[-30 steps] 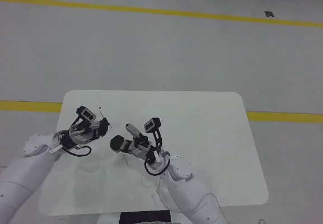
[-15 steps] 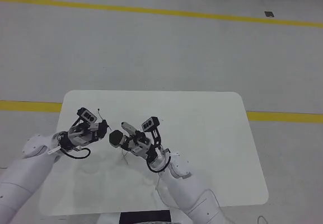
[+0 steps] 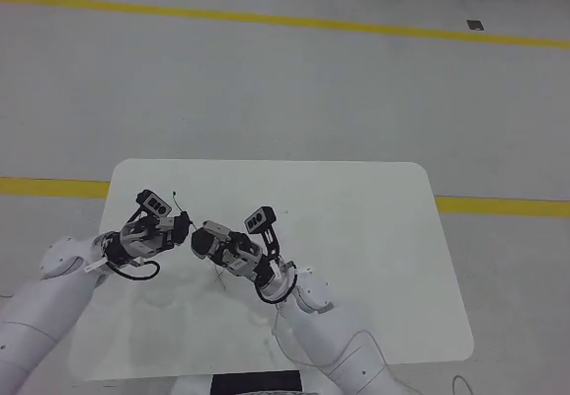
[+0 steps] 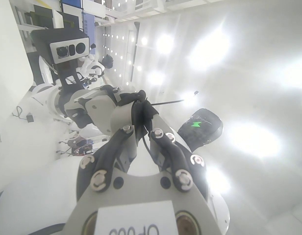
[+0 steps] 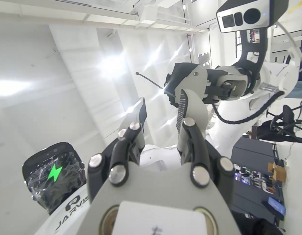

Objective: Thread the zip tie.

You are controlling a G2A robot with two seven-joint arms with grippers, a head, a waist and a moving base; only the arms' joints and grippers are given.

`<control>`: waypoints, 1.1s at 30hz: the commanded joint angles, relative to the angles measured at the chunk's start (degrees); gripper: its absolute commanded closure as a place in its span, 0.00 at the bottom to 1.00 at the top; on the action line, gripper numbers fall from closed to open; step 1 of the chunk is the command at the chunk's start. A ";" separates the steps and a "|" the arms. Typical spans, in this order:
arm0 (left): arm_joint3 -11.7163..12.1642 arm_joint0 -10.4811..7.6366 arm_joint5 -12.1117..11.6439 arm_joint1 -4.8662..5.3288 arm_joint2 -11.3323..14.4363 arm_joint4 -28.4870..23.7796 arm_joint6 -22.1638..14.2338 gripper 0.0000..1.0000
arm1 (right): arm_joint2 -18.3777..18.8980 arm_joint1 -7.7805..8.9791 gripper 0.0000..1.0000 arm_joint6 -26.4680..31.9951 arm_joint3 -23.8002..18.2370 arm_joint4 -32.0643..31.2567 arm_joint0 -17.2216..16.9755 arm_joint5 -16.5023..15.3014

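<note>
One zip tie (image 4: 165, 103) is gripped in the tightly closed left hand (image 4: 142, 113), its thin end sticking out past that hand. The right hand (image 5: 163, 103) is seen wide in its own wrist view, just beside the left hand. In the top view, one desk (image 3: 364, 197) is seen below the two hands.

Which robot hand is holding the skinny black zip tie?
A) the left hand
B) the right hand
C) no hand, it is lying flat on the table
A: the left hand is shut on the zip tie, whose thin tail pokes out past it, while the right hand is open and grips nothing.
</note>
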 commanded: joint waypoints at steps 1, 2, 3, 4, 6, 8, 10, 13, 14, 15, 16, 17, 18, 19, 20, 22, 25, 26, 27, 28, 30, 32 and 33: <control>0.00 0.00 0.00 0.00 0.00 0.00 0.00 1.00 | -0.16 -0.03 0.80 -0.06 0.25 0.14 0.17 -0.08; 0.00 0.00 0.00 0.00 0.00 0.00 0.00 1.00 | -0.29 -0.05 0.80 -0.08 0.38 0.23 0.29 -0.11; 0.00 0.00 0.00 0.00 0.00 0.00 0.00 1.00 | -0.41 -0.08 0.81 -0.08 0.48 0.30 0.38 -0.13; 0.00 0.00 0.00 0.00 0.00 0.00 0.00 1.00 | -0.51 -0.10 0.81 -0.10 0.59 0.36 0.48 -0.16; 0.00 0.00 0.00 0.00 0.00 0.00 0.00 1.00 | -0.78 -0.15 0.82 -0.11 0.82 0.54 0.68 -0.22; 0.00 0.00 0.00 0.00 0.00 0.00 0.00 1.00 | -1.00 -0.20 0.82 -0.14 1.03 0.63 0.83 -0.29; 0.00 0.00 0.00 0.00 0.00 0.00 0.00 1.00 | -1.22 -0.24 0.82 -0.16 1.26 0.73 1.01 -0.33; 0.00 0.00 0.00 0.00 0.00 0.00 0.00 1.00 | -1.49 -0.30 0.84 -0.39 1.56 0.77 1.21 -0.41; 0.00 0.00 0.00 0.00 0.00 0.00 0.00 1.00 | -1.55 -0.31 0.84 -0.49 1.63 0.78 1.25 -0.45; 0.00 0.00 0.00 0.00 0.00 0.00 0.00 1.00 | -1.63 -0.33 0.85 -0.65 1.73 0.77 1.31 -0.52; 0.00 0.00 0.00 0.00 0.00 0.00 0.00 1.00 | -1.68 -0.34 0.86 -0.76 1.79 0.74 1.36 -0.58; 0.00 0.00 0.00 0.00 0.00 0.00 0.00 1.00 | -1.73 -0.35 0.87 -0.88 1.84 0.70 1.40 -0.64; 0.00 0.00 0.00 0.00 0.00 0.00 0.00 1.00 | -1.79 -0.36 0.88 -0.98 1.89 0.68 1.44 -0.69; 0.00 0.00 0.00 0.00 0.00 0.00 0.00 1.00 | -1.86 -0.38 0.89 -1.16 1.97 0.64 1.49 -0.74; 0.00 0.00 0.00 0.00 0.00 0.00 0.00 1.00 | -1.91 -0.39 0.91 -1.27 2.02 0.65 1.53 -0.77; 0.00 0.00 0.00 0.00 0.00 0.00 0.00 1.00 | -2.03 -0.42 0.92 -1.45 2.13 0.63 1.62 -0.82; 0.00 0.00 0.00 0.00 0.00 0.00 0.00 1.00 | -2.15 -0.44 0.92 -1.65 2.24 0.59 1.74 -0.87; 0.00 0.00 0.00 0.00 0.00 0.00 0.00 1.00 | -2.18 -0.45 0.92 -1.72 2.25 0.57 1.77 -0.87; 0.00 0.00 0.00 0.00 0.00 0.00 0.00 1.00 | -2.20 -0.45 0.92 -1.78 2.26 0.55 1.79 -0.87; 0.00 0.00 0.00 0.00 0.00 0.00 0.00 1.00 | -2.21 -0.46 0.92 -1.83 2.26 0.54 1.81 -0.87; 0.00 0.00 0.00 0.00 0.00 0.00 0.00 1.00 | -2.21 -0.47 0.92 -1.94 2.25 0.46 1.84 -0.87; 0.00 0.00 0.00 0.00 0.00 0.00 0.00 1.00 | -2.19 -0.48 0.90 -2.03 2.21 0.41 1.85 -0.87; 0.00 0.00 0.00 0.00 0.00 0.00 0.00 1.00 | -2.17 -0.49 0.89 -2.07 2.18 0.41 1.84 -0.87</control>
